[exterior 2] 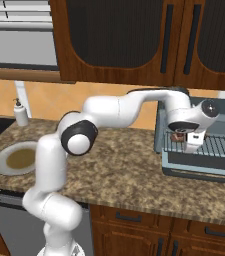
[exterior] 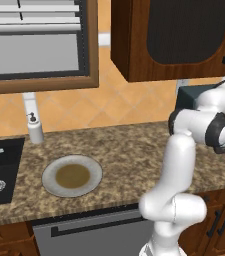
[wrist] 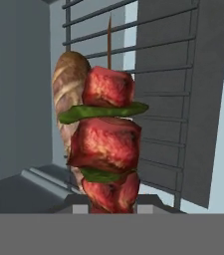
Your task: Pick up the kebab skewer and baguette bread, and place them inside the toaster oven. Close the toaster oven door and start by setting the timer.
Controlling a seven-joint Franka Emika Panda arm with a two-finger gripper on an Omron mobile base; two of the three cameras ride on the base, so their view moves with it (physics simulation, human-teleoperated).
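The kebab skewer (wrist: 108,144), red meat chunks with green slices on a thin stick, stands right in front of the hand camera. My gripper (wrist: 112,208) is shut on its lower end. Just behind it the golden-brown baguette bread (wrist: 68,87) lies on the wire rack (wrist: 158,74). In the right base view my gripper (exterior 2: 190,145) reaches into the grey-blue toaster oven (exterior 2: 204,106), just above the rack. The toaster oven door (exterior 2: 199,162) hangs open, folded down flat toward the counter's front. The arm hides most of the toaster oven (exterior: 196,95) in the left base view.
A round plate (exterior: 51,182) with a brown centre rests on the granite counter, left of the arm. A soap dispenser (exterior: 35,129) stands by the wall and a dark sink (exterior: 1,170) lies at far left. Wooden cabinets (exterior 2: 134,40) hang above.
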